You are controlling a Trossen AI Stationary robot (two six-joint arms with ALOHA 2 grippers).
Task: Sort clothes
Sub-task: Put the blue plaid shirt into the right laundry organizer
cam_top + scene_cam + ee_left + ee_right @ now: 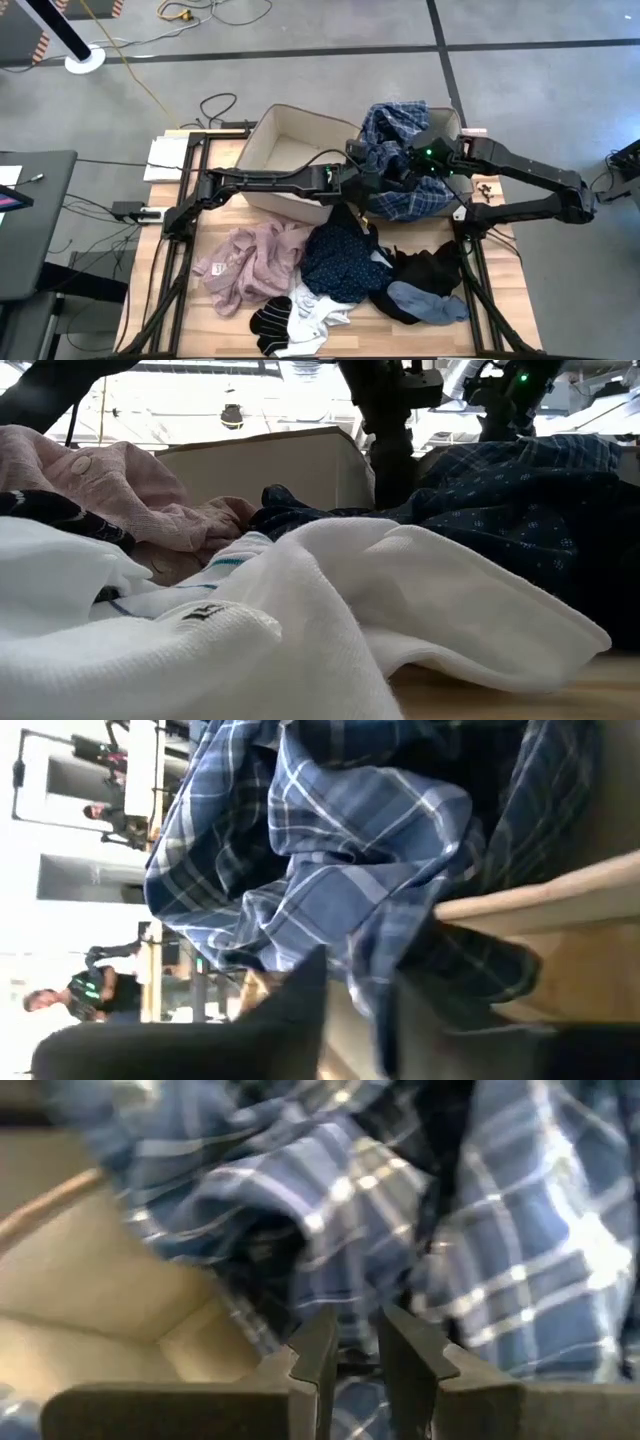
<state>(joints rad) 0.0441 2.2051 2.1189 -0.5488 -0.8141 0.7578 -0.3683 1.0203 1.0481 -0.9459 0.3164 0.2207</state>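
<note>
Plaid shirt [400, 150] — blue-white check, crumpled, heaped over the right-hand beige bin [447, 122] and spilling over its rim. The other clothes lie on the table [520, 300] in front: pink top [255, 258], dark blue piece [340, 255], black pieces [430, 268], light blue piece [428, 302], striped socks [272, 322].

Left gripper [352, 985] — fingers narrow, shirt fabric pinched between them at the bin's edge. Right gripper [356, 1342] — narrow gap, plaid cloth just beyond the fingertips, not yet gripped.

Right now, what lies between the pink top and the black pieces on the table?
In the high view, a dark blue dotted garment lies between the pink top and the black pieces, touching both.
</note>
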